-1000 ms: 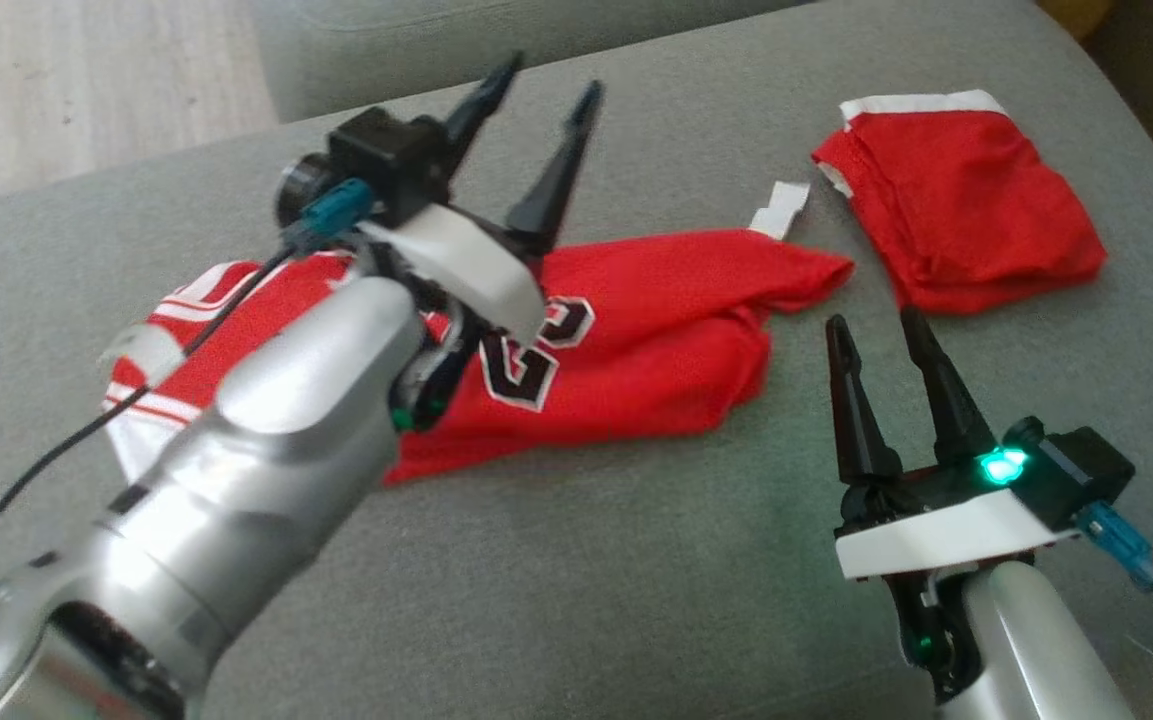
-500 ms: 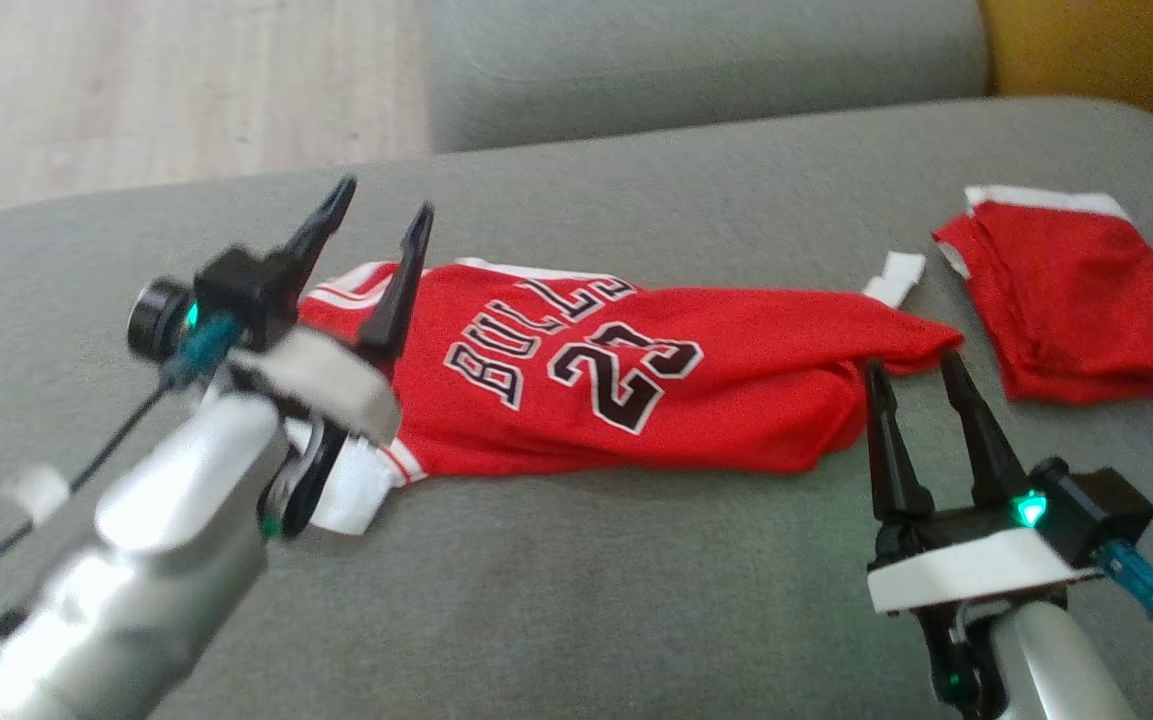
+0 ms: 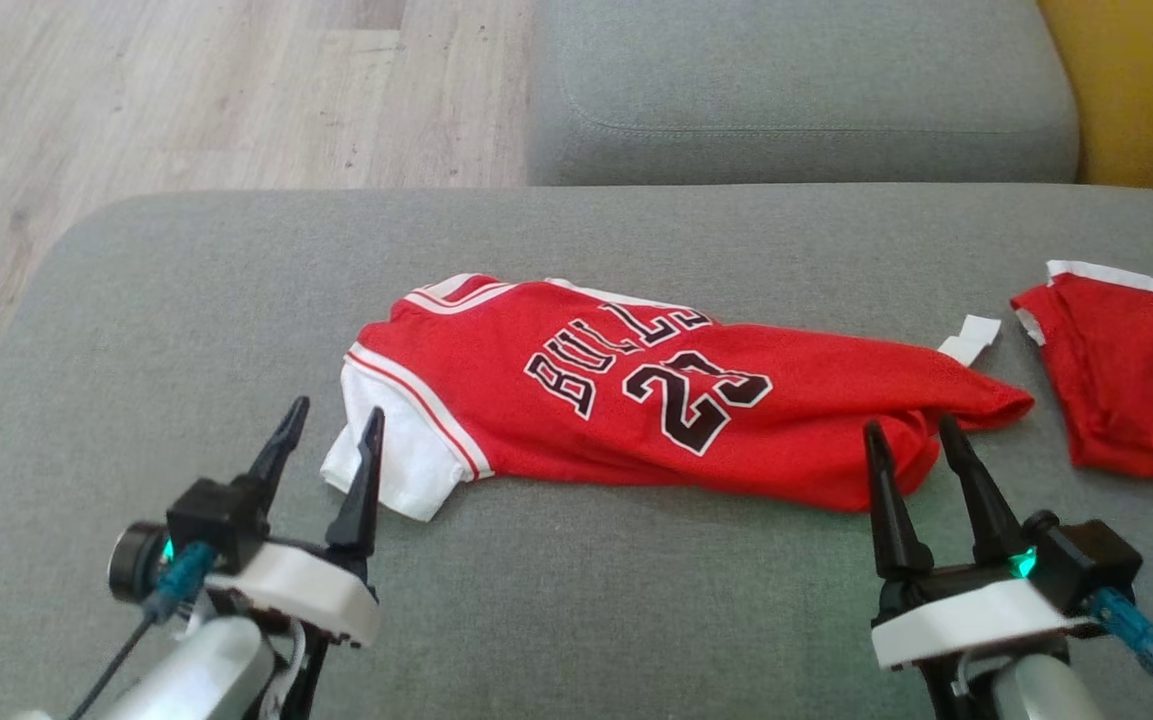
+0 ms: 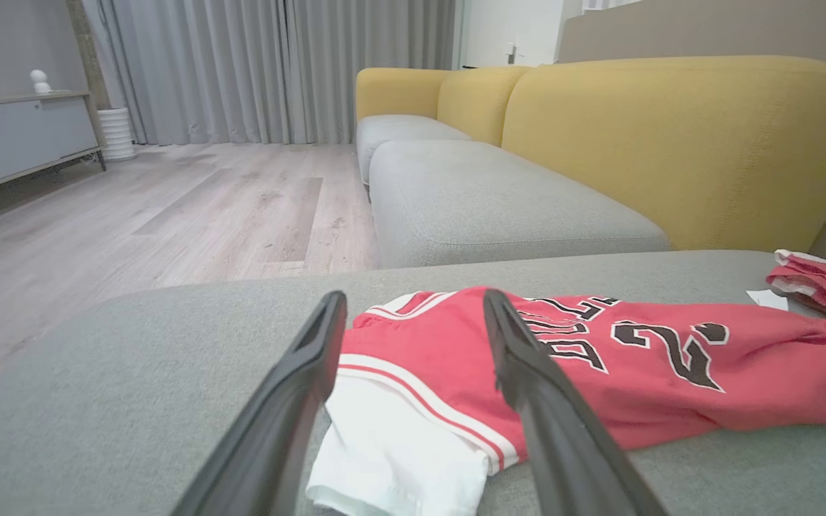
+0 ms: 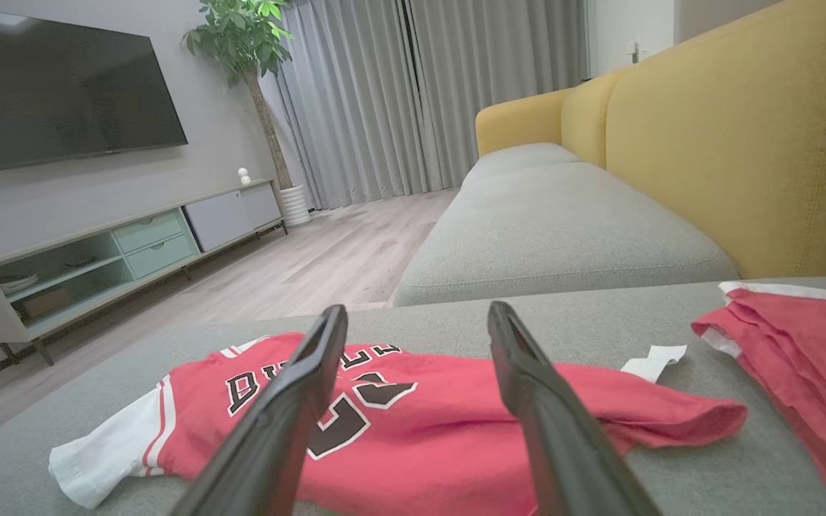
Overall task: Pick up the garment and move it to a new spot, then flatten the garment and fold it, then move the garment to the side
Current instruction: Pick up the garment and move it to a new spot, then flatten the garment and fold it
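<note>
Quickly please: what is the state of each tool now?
Left tool: open, holding nothing.
Right tool: open, holding nothing.

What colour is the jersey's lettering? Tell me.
The lettering is black, outlined white; head view shows it best.

long black tapered fingers (image 3: 362, 480), white wrist plates (image 3: 966, 622), silver forearms (image 3: 208, 680), green lights (image 3: 1018, 566), blue cable plugs (image 3: 1122, 617)

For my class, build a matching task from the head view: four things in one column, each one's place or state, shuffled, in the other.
1 jersey
2 folded red cloth
3 white slip
4 left gripper

A far right edge
B jaws open, lower left
C laid out, number showing
D between the two red pieces

Pairs: 1-C, 2-A, 3-D, 4-B
</note>
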Robot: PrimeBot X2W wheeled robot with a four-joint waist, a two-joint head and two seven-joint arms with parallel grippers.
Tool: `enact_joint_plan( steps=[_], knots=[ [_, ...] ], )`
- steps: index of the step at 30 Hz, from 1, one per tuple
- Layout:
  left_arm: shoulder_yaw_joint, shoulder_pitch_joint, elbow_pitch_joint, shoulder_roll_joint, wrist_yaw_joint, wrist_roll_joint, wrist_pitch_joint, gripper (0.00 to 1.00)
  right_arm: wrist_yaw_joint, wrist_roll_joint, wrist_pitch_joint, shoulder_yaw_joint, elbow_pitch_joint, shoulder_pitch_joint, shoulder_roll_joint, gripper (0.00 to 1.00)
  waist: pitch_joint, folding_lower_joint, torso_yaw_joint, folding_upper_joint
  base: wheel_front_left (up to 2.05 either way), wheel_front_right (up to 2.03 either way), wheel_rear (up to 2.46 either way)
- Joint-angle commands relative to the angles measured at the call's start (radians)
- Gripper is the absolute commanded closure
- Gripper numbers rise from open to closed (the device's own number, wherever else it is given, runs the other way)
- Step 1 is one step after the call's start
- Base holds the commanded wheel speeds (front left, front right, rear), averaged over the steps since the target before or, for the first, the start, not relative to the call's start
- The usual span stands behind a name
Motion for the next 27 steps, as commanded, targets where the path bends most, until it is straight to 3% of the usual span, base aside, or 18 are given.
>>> enact_joint_plan(
  steps=[1, 11, 17, 21, 27],
  knots=[
    [0.059, -0.046, -0.035, 0.018, 0.005, 0.017, -0.009, 0.00, -0.001, 0.000, -0.001, 0.021, -0.030, -0.029, -0.004, 0.00, 0.003, 0.0002, 0.006, 0.0000, 0.00, 0.00, 0.00],
    [0.086, -0.038, -0.058, -0.020, -0.013, 0.062, -0.009, 0.00, -0.001, -0.061, 0.069, 0.028, -0.028, -0.080, -0.004, 0.00, 0.050, 0.0002, 0.044, 0.0000, 0.00, 0.00, 0.00],
    [0.077, -0.068, -0.046, -0.049, -0.034, 0.073, -0.009, 0.00, -0.001, -0.114, 0.185, 0.037, 0.037, -0.254, -0.014, 0.00, 0.107, 0.0002, 0.078, 0.0000, 0.00, 0.00, 0.00],
    [0.063, -0.109, -0.035, -0.086, -0.054, 0.086, -0.009, 0.00, -0.001, -0.083, 0.296, 0.049, 0.134, -0.426, -0.061, 0.00, 0.160, 0.0002, 0.128, 0.0000, 0.00, 0.00, 0.00],
    [0.035, -0.186, -0.005, -0.166, -0.094, 0.111, -0.009, 0.00, -0.001, 0.025, 0.432, 0.133, 0.321, -0.645, -0.194, 0.00, 0.245, 0.0002, 0.239, 0.0000, 0.00, 0.00, 0.00]
  ],
)
